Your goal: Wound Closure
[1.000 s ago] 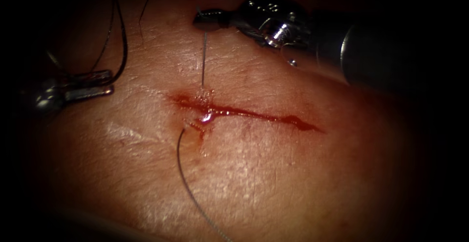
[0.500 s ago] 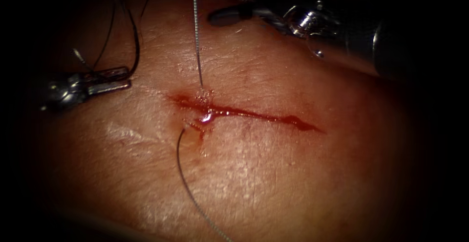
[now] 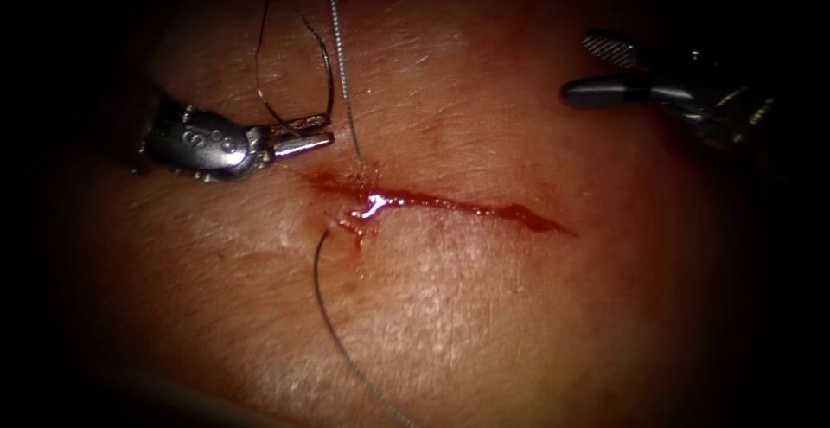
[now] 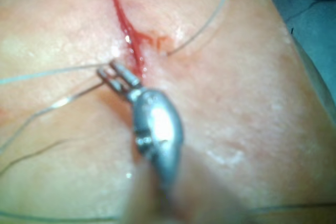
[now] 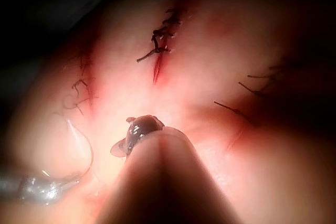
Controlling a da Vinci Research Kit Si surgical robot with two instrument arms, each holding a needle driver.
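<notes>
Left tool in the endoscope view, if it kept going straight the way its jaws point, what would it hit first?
Probably the thread rising from the tissue just above the cut. The left tool points to the picture's right, jaws shut on a thread loop, with that strand close ahead. Depth is unclear, so it might pass by.

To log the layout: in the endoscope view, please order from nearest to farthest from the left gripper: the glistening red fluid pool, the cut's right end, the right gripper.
From the left gripper:
1. Glistening red fluid pool, mid-cut.
2. Cut's right end.
3. Right gripper, far right.
</notes>
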